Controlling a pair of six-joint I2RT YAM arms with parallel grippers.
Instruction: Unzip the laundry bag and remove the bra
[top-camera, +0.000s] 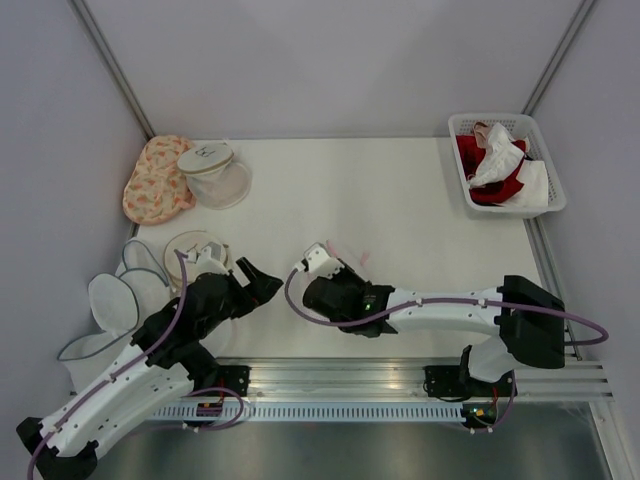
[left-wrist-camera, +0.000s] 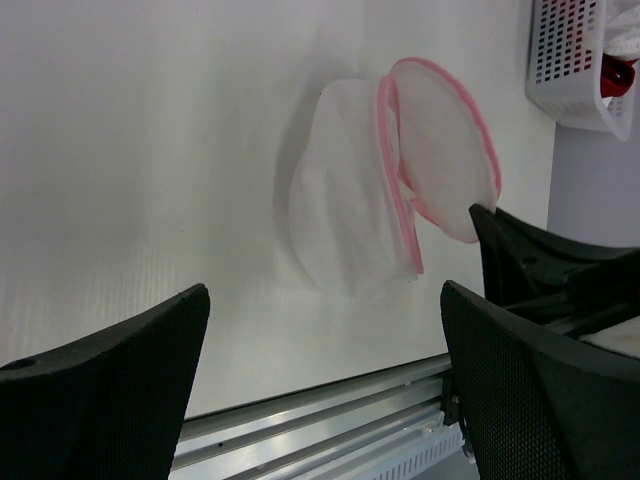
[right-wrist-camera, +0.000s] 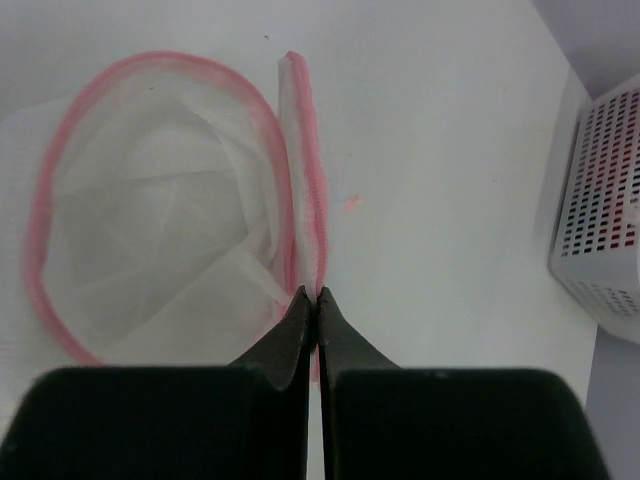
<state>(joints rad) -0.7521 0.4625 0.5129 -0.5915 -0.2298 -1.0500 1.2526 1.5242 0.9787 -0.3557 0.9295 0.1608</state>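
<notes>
The laundry bag (right-wrist-camera: 150, 215), white mesh with a pink rim, lies unzipped on the white table, its round lid (right-wrist-camera: 305, 150) standing on edge. My right gripper (right-wrist-camera: 318, 292) is shut on the lid's pink-and-white edge. White folds show inside the bag; I cannot tell whether they are the bra. The left wrist view shows the bag (left-wrist-camera: 345, 205) with its lid (left-wrist-camera: 445, 150) swung up. In the top view my right gripper (top-camera: 340, 268) covers most of the bag. My left gripper (top-camera: 262, 280) (left-wrist-camera: 325, 300) is open and empty, left of the bag near the table's front edge.
A white basket (top-camera: 550, 170) with red and white clothes stands at the back right. An orange floral pouch (top-camera: 155, 180) and a clear mesh dome with a white top (top-camera: 213, 172) lie at the back left. Several mesh bags (top-camera: 120, 295) lie at the left. A metal rail (top-camera: 400, 375) runs along the front.
</notes>
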